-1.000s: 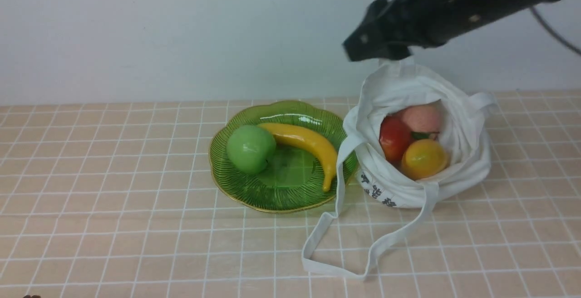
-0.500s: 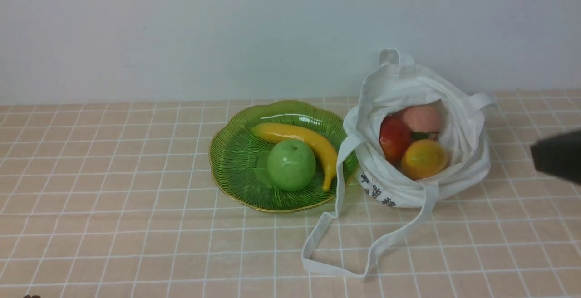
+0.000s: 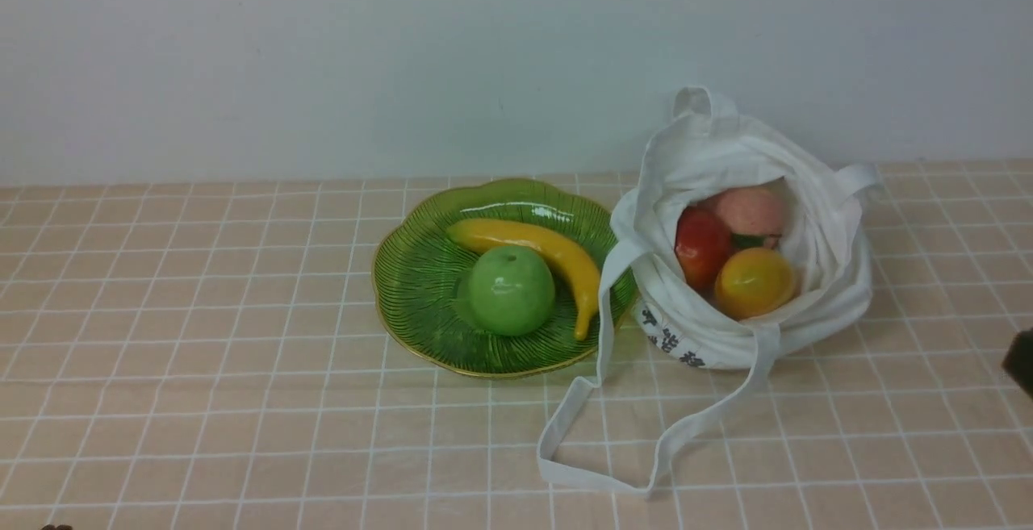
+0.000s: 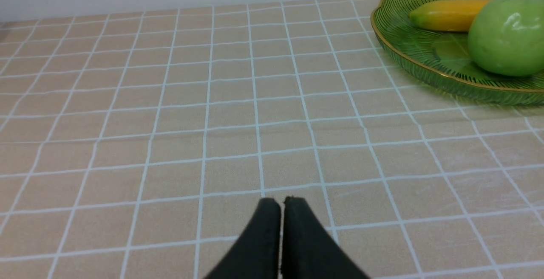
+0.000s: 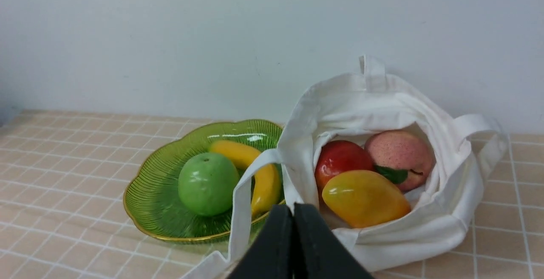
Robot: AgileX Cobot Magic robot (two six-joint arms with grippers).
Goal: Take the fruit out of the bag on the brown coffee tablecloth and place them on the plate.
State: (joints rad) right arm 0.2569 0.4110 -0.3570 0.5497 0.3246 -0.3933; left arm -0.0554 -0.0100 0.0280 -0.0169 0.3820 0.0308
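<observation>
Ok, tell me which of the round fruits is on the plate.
The green apple, resting on the plate beside the yellow banana. The red apple, the orange fruit and the pink peach all sit inside the white bag.

Bag (image 3: 835, 280) mouth gapes frontward; strap (image 3: 604, 304) crosses plate (image 3: 411, 272) right rim; open tablecloth (image 3: 186, 312) left.
</observation>
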